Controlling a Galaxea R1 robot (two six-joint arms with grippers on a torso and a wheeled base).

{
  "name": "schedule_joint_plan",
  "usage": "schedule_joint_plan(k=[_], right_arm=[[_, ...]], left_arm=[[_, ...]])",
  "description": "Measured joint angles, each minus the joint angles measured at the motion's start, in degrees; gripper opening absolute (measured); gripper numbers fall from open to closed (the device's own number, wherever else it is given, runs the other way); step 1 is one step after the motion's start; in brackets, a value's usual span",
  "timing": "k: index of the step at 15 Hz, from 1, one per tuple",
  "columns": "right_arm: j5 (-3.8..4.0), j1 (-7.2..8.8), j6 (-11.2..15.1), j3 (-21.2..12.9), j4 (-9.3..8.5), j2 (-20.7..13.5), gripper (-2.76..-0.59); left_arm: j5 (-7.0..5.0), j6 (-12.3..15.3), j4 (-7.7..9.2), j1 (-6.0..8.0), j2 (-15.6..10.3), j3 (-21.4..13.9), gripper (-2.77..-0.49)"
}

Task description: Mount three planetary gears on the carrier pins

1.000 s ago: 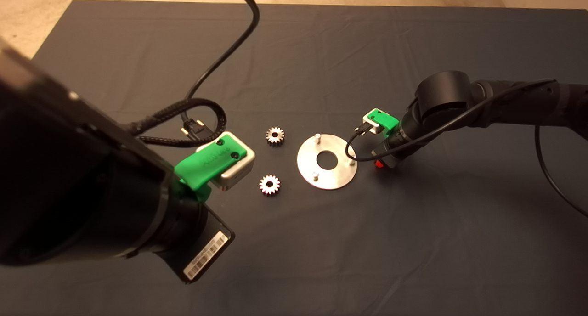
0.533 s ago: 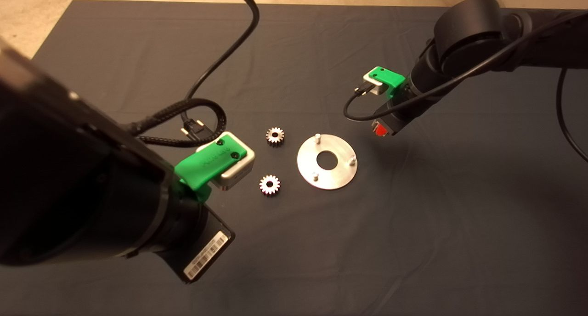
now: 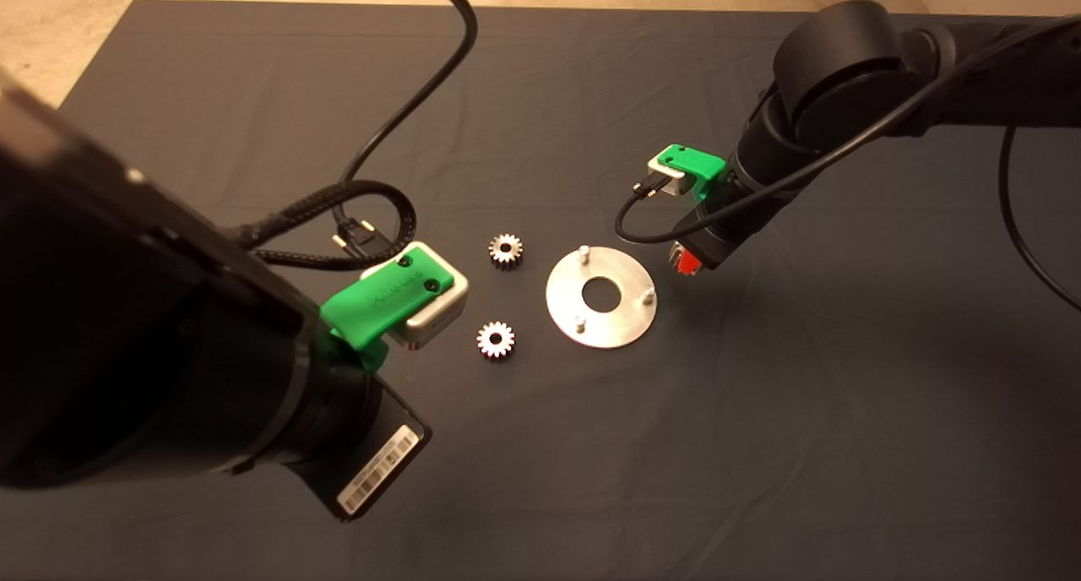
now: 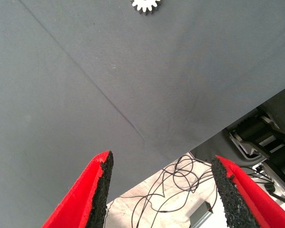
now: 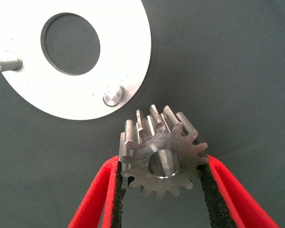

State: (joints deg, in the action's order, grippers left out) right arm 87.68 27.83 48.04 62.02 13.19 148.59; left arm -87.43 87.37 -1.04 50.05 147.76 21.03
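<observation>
A flat silver disc (image 3: 621, 319) with a large centre hole lies mid-mat, and three carrier pins stand bare on it, one of them (image 3: 648, 294) nearest my right arm. Two planetary gears lie left of the disc, one farther back (image 3: 505, 249) and one nearer the front (image 3: 496, 339). My right gripper (image 3: 688, 263) hovers just right of the disc. In the right wrist view it (image 5: 162, 187) is shut on a third gear (image 5: 159, 154), held close beside a pin (image 5: 112, 95) and the disc (image 5: 128, 57). My left gripper (image 4: 159, 178) is open over bare mat, a gear (image 4: 145, 4) ahead of it.
A black cable loop (image 3: 372, 218) hangs from the left arm, above the mat. The left wrist view shows the mat's edge (image 4: 199, 145), with tangled wires (image 4: 180, 183) and equipment on the floor beyond. The floor (image 3: 51, 32) shows past the mat's far left corner.
My right gripper rose from the mat beside the disc with the gear, swung back and up, then came a little left and down toward the disc. The left arm stayed still.
</observation>
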Motion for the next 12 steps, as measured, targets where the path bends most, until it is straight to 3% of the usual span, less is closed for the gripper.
schedule_joint_plan(k=[6,8,11,12], right_arm=[[0.00,-0.11,0.02,-1.60,-0.21,0.02,-2.37],[0.00,-0.99,0.02,-2.24,-0.19,0.04,-2.37],[-0.07,-3.52,0.01,-2.30,-0.22,0.23,-2.37],[-0.47,-3.80,0.00,-2.30,-0.22,0.34,-2.37]], left_arm=[[-0.02,0.00,0.00,-0.02,0.00,0.00,-1.80],[-0.02,0.00,0.00,-0.02,0.00,0.00,-1.80],[-0.02,0.00,0.00,-0.02,0.00,0.00,-1.80],[0.00,0.00,0.00,-0.02,0.00,0.00,-1.80]])
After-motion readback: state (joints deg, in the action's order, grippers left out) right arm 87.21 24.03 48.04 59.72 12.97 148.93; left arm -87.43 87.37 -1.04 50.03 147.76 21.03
